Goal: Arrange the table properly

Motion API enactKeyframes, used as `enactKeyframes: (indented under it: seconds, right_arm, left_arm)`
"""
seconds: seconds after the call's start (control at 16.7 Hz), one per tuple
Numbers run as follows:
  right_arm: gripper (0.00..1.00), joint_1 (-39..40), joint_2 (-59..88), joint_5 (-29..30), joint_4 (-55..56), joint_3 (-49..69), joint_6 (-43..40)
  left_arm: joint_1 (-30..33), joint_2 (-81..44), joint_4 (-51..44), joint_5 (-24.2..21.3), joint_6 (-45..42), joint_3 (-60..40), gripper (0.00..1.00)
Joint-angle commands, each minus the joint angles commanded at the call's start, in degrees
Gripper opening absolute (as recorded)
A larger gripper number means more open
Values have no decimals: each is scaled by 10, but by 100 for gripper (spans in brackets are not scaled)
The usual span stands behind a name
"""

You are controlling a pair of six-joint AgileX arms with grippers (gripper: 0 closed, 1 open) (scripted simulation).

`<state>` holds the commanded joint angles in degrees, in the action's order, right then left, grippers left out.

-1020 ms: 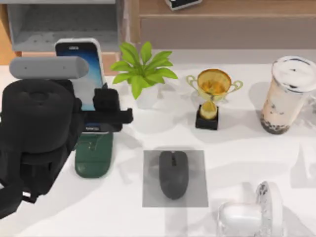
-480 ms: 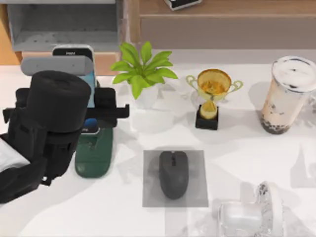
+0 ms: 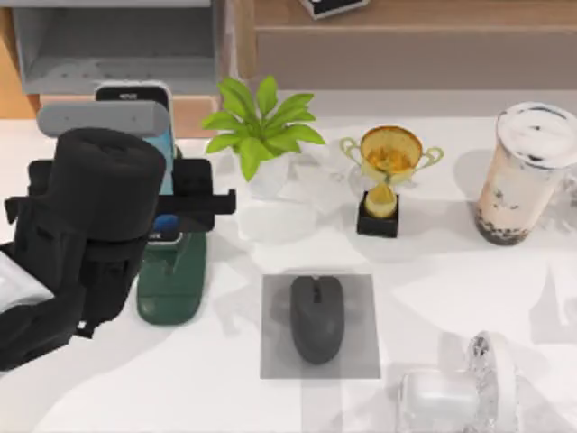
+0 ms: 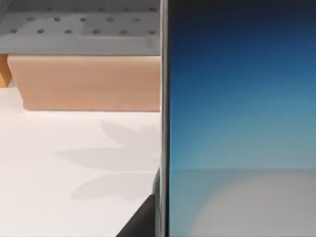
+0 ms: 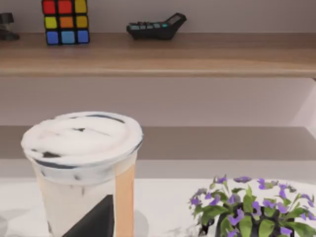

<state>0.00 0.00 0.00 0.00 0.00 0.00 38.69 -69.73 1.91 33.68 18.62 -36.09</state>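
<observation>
Left arm (image 3: pixel 81 244) sits over the left part of the table (image 3: pixel 433 271), its black bulk covering much of that side. Left gripper (image 3: pixel 185 206) is at the phone (image 3: pixel 149 122), fingers clamped on the handset's lower part, black jaw pieces showing on the phone's right edge. The phone is held upright at a dark green stand (image 3: pixel 171 284), whose base lies just below the gripper and touches the tabletop. From the left wrist the phone's blue screen (image 4: pixel 237 118) is right up against the lens, with white table (image 4: pixel 74 163) beside it and the light wooden shelf unit (image 4: pixel 89 81) beyond. Just right of the gripper: a small green potted plant (image 3: pixel 261 126), near but apart. Farther right: a gold trophy (image 3: pixel 388 171) on a black base, then a milk-tea cup (image 3: pixel 523 171) near the table's right edge. Right of the gripper and toward the front edge: a dark mouse (image 3: pixel 316 317) lying on a grey square mat (image 3: pixel 361 356). Right arm (image 3: pixel 469 392) is out of the top view, well apart from the gripper; I cannot tell how its fingers stand. Right wrist looks at the cup (image 5: pixel 84 168), a purple-flowered plant (image 5: pixel 252 207), and a shelf carrying a colour cube (image 5: pixel 64 21) and a calculator (image 5: pixel 155 27).
</observation>
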Motion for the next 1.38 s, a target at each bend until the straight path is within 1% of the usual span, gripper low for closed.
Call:
enactKeyframes:
  seconds: [0.36,0.42,0.96,1.26,1.38]
  right_arm:
    - [100,0,0,0,0,0,0]
    - [100,0,0,0,0,0,0]
    - [100,0,0,0,0,0,0]
    - [100,0,0,0,0,0,0]
    - [100,0,0,0,0,0,0]
  left_arm:
    - [0,0,0,0,0,0,98]
    - [0,0,0,0,0,0,100]
    - [2,2,-1,1,1,1,100]
    - [57,76,-8,49,21,48,100]
    - [62,94,-6,50,26,48,100]
